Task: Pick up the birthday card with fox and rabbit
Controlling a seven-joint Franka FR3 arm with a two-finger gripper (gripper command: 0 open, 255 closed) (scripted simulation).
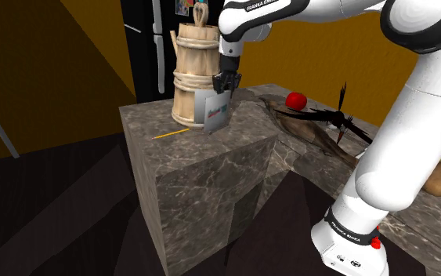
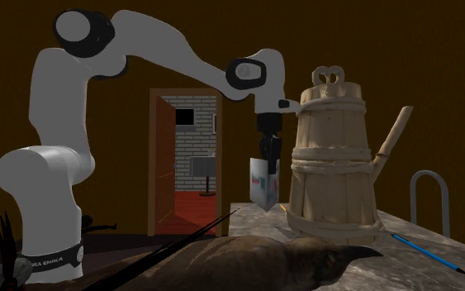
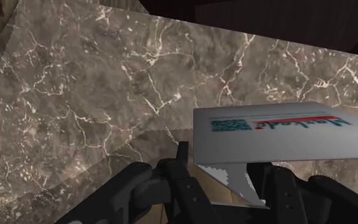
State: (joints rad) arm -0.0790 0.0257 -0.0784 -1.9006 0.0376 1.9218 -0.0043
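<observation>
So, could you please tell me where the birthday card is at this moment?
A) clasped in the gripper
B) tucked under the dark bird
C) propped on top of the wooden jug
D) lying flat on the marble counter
A: the card hangs clasped at its upper edge by the gripper, beside the wooden jug, and the wrist view shows it held over the marble counter.

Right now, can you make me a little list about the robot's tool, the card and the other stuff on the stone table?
tool: shut on the card
card: white with some print, tilted, hanging beside the wooden jug
wooden jug: tall, upright on the stone table
stone table: dark marble block
also there: dark bird, red round thing, yellow pencil
</observation>
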